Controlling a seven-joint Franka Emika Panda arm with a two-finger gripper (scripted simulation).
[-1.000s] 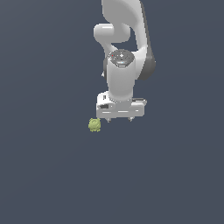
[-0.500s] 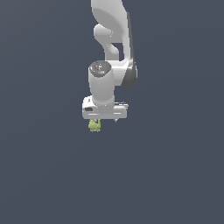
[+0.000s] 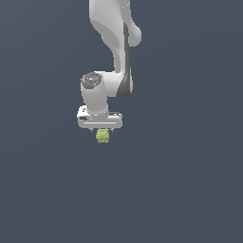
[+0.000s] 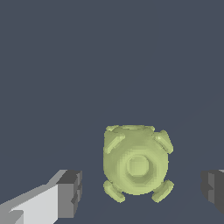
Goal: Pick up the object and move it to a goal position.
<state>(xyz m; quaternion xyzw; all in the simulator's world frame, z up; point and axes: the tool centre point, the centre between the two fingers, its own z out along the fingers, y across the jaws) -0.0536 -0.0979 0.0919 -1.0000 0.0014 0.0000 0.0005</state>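
One object, position: the small yellow-green, roundish, bumpy lump [image 3: 102,135] lay on the flat dark grey-blue surface [image 3: 190,190], directly under the white hand [image 3: 100,129] in the exterior view, its top meeting the underside of the hand's wide body.
Object against fingers: in the wrist view the lump [image 4: 136,164] sat between the two dark grey fingertip pads [image 4: 70,194], with a clear strip of surface showing on each side, so neither pad touched it.
Offset: the lump sat nearer the left pad in the wrist view than the other, though only slightly.
Object look: pale yellow-green, rounded body with a raised ring and small boss at its centre, and short ribs or nubs sticking out at its corners; a flatter ridge ran along one side.
Object size: much narrower than the white hand above it.
Hand state: spread wide, the jaws standing well apart on either side of the lump and gripping nothing.
Hand contact: whether the fingertips reached the surface could not be told from either view.
Arm: the white, jointed robot arm [image 3: 114,42] came down from the top of the exterior view, with the hand pointing straight down.
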